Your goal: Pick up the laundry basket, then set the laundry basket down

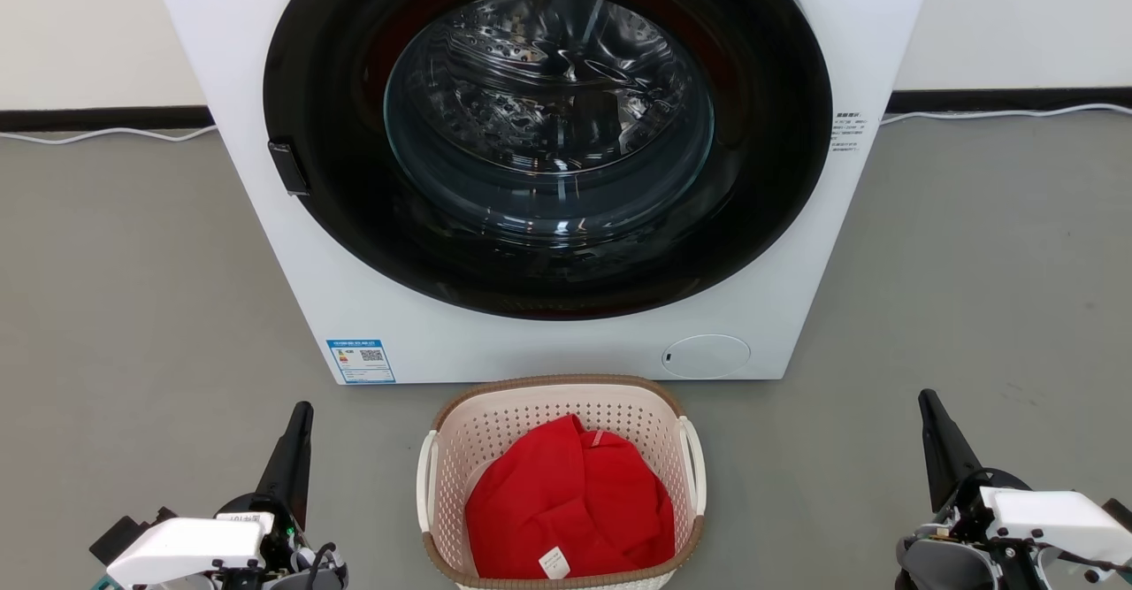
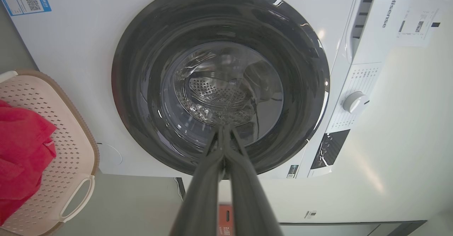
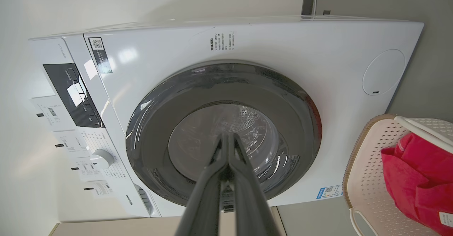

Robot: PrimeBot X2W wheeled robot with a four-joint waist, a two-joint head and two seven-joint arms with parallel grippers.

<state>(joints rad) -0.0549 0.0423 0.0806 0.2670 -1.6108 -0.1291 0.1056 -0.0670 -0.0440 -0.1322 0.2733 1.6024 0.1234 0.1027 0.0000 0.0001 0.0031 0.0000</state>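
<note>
Head view chops the washer (image 1: 531, 342) off at 12 o'clock, so its top is out of frame. The laundry basket (image 1: 460, 448) down at 6 o'clock gets its near rim clipped by the bottom edge, and the red cloth (image 1: 566, 501) pretty much covers its floor. The print on the cloth's white tag (image 1: 554, 562) and on the blue sticker (image 1: 361, 361) at the washer's 7 o'clock corner is way too small to read. In the left wrist view the basket runs off the edge at 9 o'clock, and in the right wrist view at 4 o'clock.
</note>
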